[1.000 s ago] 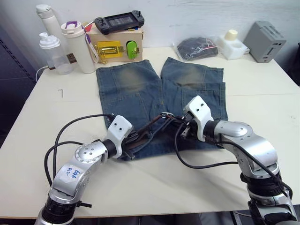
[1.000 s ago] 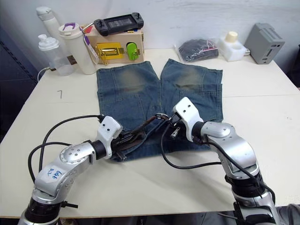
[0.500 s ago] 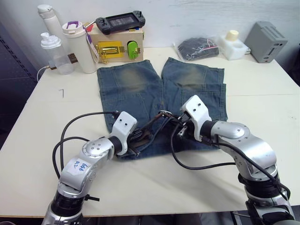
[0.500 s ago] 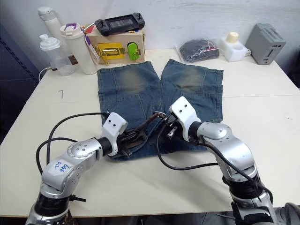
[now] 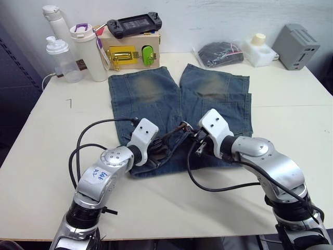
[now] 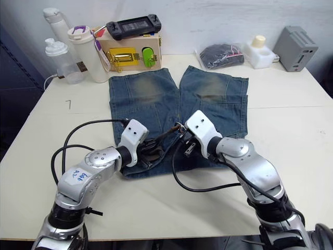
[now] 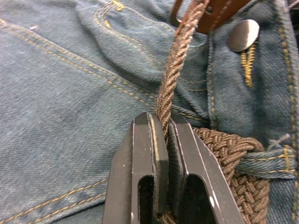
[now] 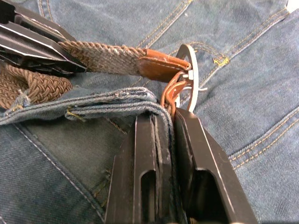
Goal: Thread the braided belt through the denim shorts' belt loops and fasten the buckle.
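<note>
Bright, even light from overhead; the worktop (image 5: 291,120) looks pale with only soft shadows under the arms. Head views are sharp; wrist views blur slightly at the near fingers (image 7: 140,186)

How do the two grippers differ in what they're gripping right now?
The left gripper is shut on the braided belt, pinching the woven strap edge-on. The right gripper is shut on a fold of the denim shorts, right beside the buckle. The left grips farther from the buckle; the right sits against it. Both rest low on the shorts, fingers nearly closed.
</note>
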`<state>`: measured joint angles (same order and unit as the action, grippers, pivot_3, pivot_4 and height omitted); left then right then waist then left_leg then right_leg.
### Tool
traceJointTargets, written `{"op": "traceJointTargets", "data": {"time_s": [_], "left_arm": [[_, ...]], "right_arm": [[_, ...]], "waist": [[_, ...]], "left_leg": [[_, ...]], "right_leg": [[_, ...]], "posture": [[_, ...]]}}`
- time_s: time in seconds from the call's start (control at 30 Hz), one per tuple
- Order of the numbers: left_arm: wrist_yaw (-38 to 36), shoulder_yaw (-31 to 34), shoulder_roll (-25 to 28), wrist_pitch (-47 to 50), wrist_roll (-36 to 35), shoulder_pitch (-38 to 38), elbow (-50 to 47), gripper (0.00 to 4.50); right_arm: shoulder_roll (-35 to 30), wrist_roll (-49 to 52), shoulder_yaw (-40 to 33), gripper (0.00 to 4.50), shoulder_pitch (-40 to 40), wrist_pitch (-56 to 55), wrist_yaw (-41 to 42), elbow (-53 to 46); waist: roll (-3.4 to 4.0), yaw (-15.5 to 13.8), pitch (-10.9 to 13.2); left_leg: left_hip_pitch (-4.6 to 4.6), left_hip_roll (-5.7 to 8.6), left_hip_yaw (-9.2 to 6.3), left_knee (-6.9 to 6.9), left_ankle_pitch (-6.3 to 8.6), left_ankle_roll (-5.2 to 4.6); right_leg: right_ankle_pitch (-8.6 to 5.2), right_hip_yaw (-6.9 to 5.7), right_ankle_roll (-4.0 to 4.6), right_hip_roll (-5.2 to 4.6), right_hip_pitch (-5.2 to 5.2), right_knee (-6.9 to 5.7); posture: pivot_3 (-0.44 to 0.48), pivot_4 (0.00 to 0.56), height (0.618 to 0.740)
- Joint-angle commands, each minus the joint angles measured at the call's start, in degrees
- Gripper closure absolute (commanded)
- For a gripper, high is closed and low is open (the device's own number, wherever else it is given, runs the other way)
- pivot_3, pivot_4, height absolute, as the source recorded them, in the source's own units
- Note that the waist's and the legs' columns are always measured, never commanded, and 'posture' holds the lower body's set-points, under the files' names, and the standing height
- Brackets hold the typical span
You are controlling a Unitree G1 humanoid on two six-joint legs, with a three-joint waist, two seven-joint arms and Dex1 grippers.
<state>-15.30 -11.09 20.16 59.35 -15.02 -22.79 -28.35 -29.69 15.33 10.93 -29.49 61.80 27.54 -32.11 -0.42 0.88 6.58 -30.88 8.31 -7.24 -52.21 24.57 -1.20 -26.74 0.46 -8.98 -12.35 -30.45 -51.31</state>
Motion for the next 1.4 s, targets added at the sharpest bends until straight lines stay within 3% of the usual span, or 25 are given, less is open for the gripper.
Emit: {"op": "traceJointTargets", "data": {"time_s": [0.03, 0.4, 0.63, 1.1, 1.4], "left_arm": [[-1.0, -0.4, 0.2, 0.1, -0.4, 1.6, -1.6, 4.5], [1.0, 5.4, -0.4, 6.6, -1.3, 7.1, -5.1, 4.5], [1.6, 4.9, 0.3, 6.8, -0.4, 8.7, -5.5, 4.5], [2.7, 3.3, -5.0, 6.4, -0.2, 3.1, 0.5, 4.5], [2.6, 1.5, -6.9, 4.2, 0.2, -1.0, 3.1, 4.5]], "right_arm": [[1.7, 1.1, -0.3, 4.47, -1.5, 0.1, -0.6, -1.7], [4.8, 2.1, -2.9, 4.47, -1.9, 2.0, -2.2, -1.4], [4.9, 2.4, -3.1, 4.47, -2.0, 1.7, -2.5, -1.2], [3.0, 2.3, -0.9, 4.47, -1.7, 1.4, -1.7, -2.6], [1.3, 3.1, 2.6, 4.47, -0.7, 1.4, -0.2, -3.6]], "waist": [[0.0, 0.0, 0.0], [0.0, 0.6, 0.0], [0.0, 0.6, 0.0], [0.0, -0.6, 0.0], [-0.02, -1.0, 0.0]], "left_leg": [[0.01, 0.0, 0.0, 0.01, -0.01, 0.01], [0.35, -0.01, 0.02, 0.35, -0.02, 0.04], [0.81, -0.02, 0.03, 0.73, -0.06, 0.08], [1.0, -0.02, 0.02, 1.03, -0.33, 0.05], [1.0, -0.02, 0.02, 1.15, -0.47, 0.05]], "right_leg": [[0.0, 0.0, 0.0, 0.0, 0.0, 0.0], [0.0, 0.02, 0.0, -0.01, 0.14, 0.0], [0.0, 0.0, 0.0, 0.01, 0.61, 0.44], [0.05, -0.02, -0.1, 0.04, 0.98, 1.09], [0.31, -0.02, -0.61, 0.04, 1.08, 1.43]], "posture": [[0.0, 0.15, 0.645], [0.0, 0.15, 0.645], [0.0, 0.15, 0.645], [0.0, 0.15, 0.645], [0.0, 0.15, 0.645]]}}
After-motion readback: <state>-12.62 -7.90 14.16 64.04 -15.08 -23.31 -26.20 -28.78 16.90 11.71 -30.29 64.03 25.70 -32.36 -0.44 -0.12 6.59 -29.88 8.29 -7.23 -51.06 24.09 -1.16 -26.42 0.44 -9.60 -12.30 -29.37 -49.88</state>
